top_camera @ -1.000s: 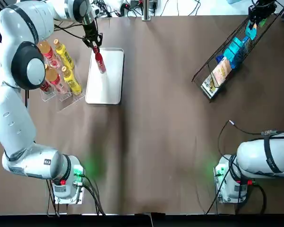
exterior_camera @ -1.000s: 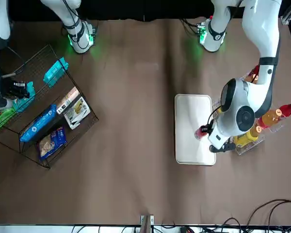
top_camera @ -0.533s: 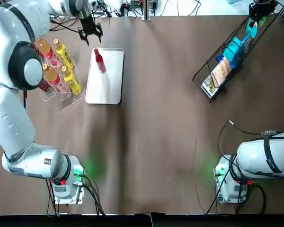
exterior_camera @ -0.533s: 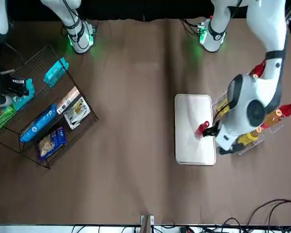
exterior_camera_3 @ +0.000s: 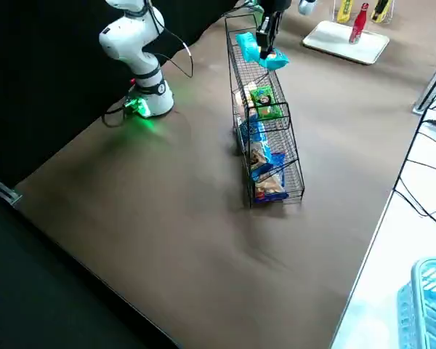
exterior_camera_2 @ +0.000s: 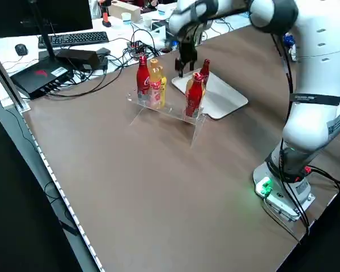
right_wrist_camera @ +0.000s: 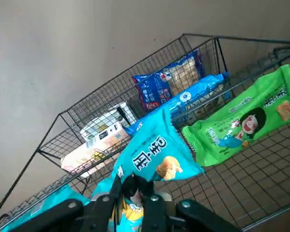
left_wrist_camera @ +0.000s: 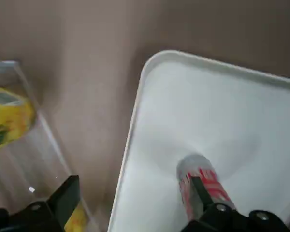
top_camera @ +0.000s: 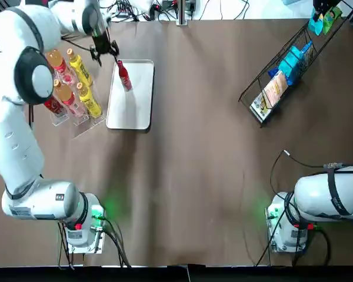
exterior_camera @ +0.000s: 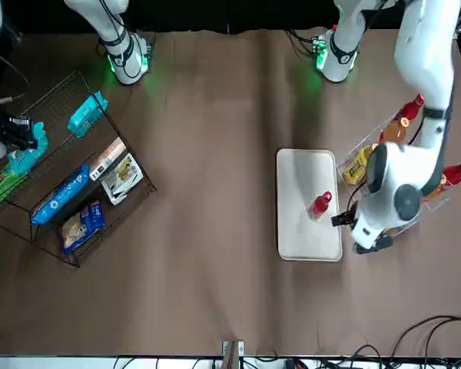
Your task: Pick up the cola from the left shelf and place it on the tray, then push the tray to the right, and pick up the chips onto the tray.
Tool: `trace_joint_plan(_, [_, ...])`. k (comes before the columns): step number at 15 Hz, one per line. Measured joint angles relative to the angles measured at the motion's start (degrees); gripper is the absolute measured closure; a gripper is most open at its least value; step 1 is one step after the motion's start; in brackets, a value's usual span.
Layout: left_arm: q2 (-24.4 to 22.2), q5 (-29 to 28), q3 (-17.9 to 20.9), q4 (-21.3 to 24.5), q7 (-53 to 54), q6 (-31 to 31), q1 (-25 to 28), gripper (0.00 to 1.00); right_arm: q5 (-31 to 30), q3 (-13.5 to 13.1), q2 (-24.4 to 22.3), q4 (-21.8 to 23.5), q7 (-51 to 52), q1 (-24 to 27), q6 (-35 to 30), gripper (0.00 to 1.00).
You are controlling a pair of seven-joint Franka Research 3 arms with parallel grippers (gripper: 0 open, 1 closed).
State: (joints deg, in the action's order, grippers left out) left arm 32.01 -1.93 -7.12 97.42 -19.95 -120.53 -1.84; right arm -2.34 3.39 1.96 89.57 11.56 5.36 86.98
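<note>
The red cola bottle [top_camera: 123,75] stands upright on the white tray [top_camera: 132,103], nothing holding it. My left gripper [top_camera: 103,48] hangs open just off the tray's far left corner, between the bottle and the bottle shelf [top_camera: 70,82]. In the left wrist view the cola [left_wrist_camera: 201,180] sits by one finger [left_wrist_camera: 209,199], not between the two. My right gripper [top_camera: 321,10] is shut on a teal chips bag [right_wrist_camera: 153,155], held above the far end of the wire basket [top_camera: 282,64]. From the front, the cola [exterior_camera: 320,205] is mid-tray and the teal bag [exterior_camera: 29,147] is at the left edge.
The clear shelf holds yellow, orange and red bottles [exterior_camera_2: 150,82] left of the tray. The basket holds a green bag [right_wrist_camera: 239,124], blue packs [right_wrist_camera: 166,83] and a boxed snack [top_camera: 275,88]. Cables lie along the far table edge.
My left gripper let go of the cola, which stays upright on the tray, and drew off to the tray's far left corner. My right gripper carried the teal bag farther up out of the basket.
</note>
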Motion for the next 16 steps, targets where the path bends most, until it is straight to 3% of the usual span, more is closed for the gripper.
trace_joint_plan(4, [3.6,-0.2,0.0,1.5,0.0,-1.4,0.0,0.03,0.1,0.1,0.0,-0.1,-0.1,-1.8,0.0,0.81])
trace_joint_plan(9, [3.6,-0.3,0.0,2.9,0.0,-1.4,0.7,0.48,3.4,0.1,0.0,-0.1,-1.0,-4.0,0.0,0.81])
trace_joint_plan(13, [3.8,-0.3,0.0,4.2,0.1,-1.5,0.8,0.56,6.0,0.1,0.0,-0.1,-5.9,-5.8,0.0,0.81])
trace_joint_plan(14, [3.8,-0.3,0.0,4.4,0.1,-1.5,0.8,0.64,7.0,0.2,0.1,-0.1,-9.6,-7.8,0.0,0.81])
trace_joint_plan(16, [3.8,-1.1,0.0,4.7,0.1,-1.5,0.8,0.69,7.8,0.2,0.1,-0.1,-13.1,-10.1,0.0,0.81])
